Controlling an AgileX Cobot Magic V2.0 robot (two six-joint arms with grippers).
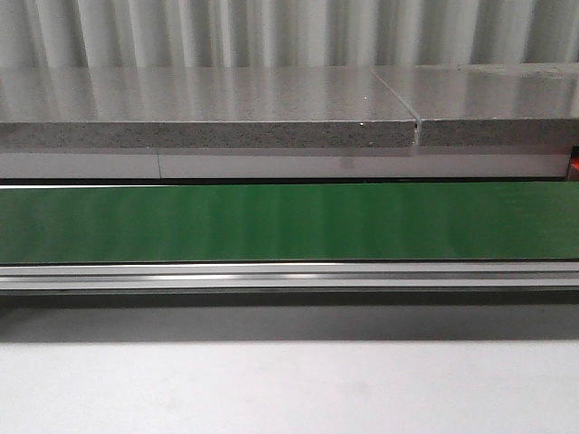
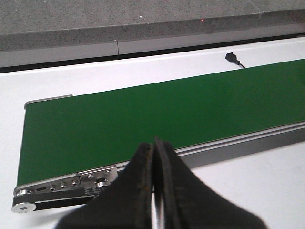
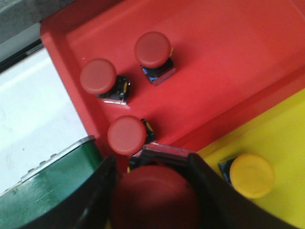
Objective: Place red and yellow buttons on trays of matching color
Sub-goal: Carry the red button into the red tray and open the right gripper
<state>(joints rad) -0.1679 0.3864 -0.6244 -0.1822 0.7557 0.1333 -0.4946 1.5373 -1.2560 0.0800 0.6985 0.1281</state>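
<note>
Behind everything runs a pale corrugated wall (image 1: 289,32), and in front of it a speckled grey stone ledge (image 1: 208,113) with a seam cut through it on the right. Below that the matt green conveyor belt (image 1: 289,221) stretches flat across the front view, edged by a brushed aluminium rail (image 1: 289,276), and the smooth white desk (image 1: 289,389) lies nearest me.

My left tool (image 2: 153,191) hangs over the belt's end, its black rubbery fingers (image 2: 138,191) pressed together with nothing between them. A small black connector (image 2: 231,56) lies on the white surface beyond the belt.

My right tool (image 3: 152,191) is over the glossy red tray (image 3: 228,62), its dark fingers (image 3: 209,195) pinching a red button (image 3: 155,198) by the sides. I see its round domed cap face-on, so its axis points straight up toward my wrist camera; the tray's surface under it is hidden. Three more red buttons (image 3: 126,135) stand apart on the red tray, each a smooth mushroom cap on a squarish black-and-metal base, caps up. Beside the red tray sits the yellow tray (image 3: 281,129), and on it one yellow button (image 3: 251,175) of the same shape, cap up too.
</note>
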